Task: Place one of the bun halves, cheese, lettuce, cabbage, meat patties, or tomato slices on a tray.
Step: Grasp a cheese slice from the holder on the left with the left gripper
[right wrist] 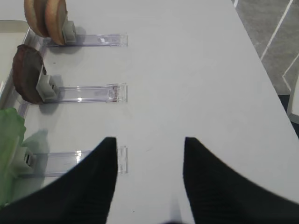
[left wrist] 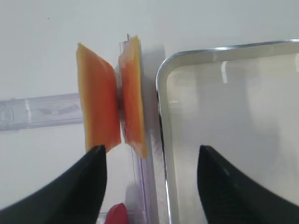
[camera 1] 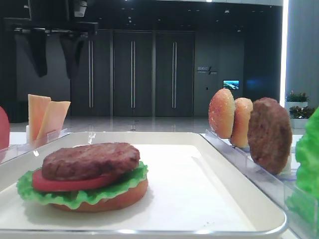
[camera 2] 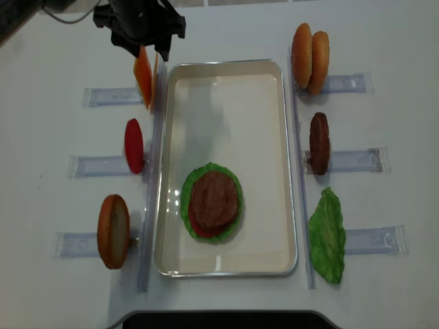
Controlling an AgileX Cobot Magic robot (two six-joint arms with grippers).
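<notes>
No writing on any piece can be read. Two thin orange-yellow slices of cheese (left wrist: 110,105) stand upright in a clear rack (left wrist: 37,112) just left of the tray (left wrist: 161,140), with the left gripper (left wrist: 152,179) above them, jaws apart and empty. The right gripper (right wrist: 149,179) hangs open over bare table (right wrist: 187,70).

You had a dark wall (camera 1: 149,69) at 12 o'clock in the high exterior view, fitted with tall panel doors (camera 1: 133,73) bearing long vertical handles. A small lit screen (camera 1: 231,84) glowed at 2 o'clock. A bright vertical light strip (camera 1: 284,50) ran at 3 o'clock, potted plants (camera 1: 296,96) beneath it. The floor (camera 1: 124,123) was pale and glossy. Your work surface was a plain white table (camera 2: 62,62).
</notes>
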